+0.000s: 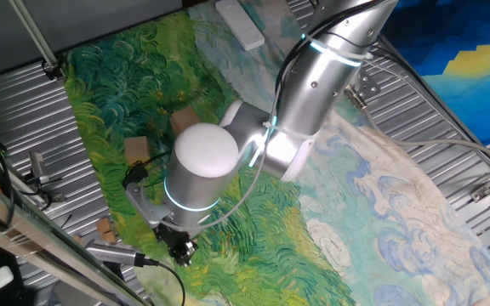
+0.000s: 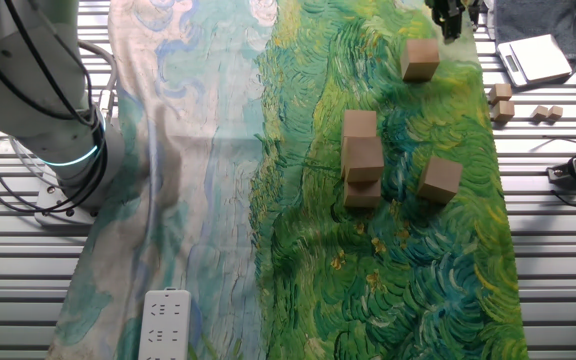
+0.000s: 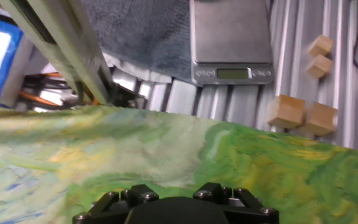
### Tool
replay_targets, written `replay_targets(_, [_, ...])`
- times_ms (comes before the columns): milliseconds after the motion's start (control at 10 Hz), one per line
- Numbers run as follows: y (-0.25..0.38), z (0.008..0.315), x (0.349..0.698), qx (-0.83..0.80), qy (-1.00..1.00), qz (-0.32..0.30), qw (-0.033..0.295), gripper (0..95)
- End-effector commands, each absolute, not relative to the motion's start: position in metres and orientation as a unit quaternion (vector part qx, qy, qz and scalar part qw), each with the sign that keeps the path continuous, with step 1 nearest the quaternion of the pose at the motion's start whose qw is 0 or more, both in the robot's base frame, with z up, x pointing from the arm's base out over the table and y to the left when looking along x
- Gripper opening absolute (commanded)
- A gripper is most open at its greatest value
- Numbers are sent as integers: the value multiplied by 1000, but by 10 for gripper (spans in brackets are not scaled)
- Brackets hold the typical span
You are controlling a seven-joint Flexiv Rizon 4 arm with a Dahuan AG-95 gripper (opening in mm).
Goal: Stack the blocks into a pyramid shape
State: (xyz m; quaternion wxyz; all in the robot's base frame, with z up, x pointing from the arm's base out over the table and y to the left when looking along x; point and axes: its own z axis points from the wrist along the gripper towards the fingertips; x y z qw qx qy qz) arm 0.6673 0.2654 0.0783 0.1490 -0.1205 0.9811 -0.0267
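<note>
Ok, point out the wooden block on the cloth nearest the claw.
The lone wooden block at the cloth's far end, just below the claw. The clustered blocks and the tilted one sit farther down.

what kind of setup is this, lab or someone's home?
Most likely a robotics lab bench: the arm stands on a slatted metal table draped with a painting-print cloth, with a digital scale and power strip at the edges and wooden blocks as props.
</note>
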Motion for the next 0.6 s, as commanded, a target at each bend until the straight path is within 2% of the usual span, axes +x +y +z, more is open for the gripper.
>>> replay_targets(100, [256, 81, 661, -125, 981, -22, 145, 570])
replay_targets(600, [257, 79, 659, -120, 983, -20, 136, 570])
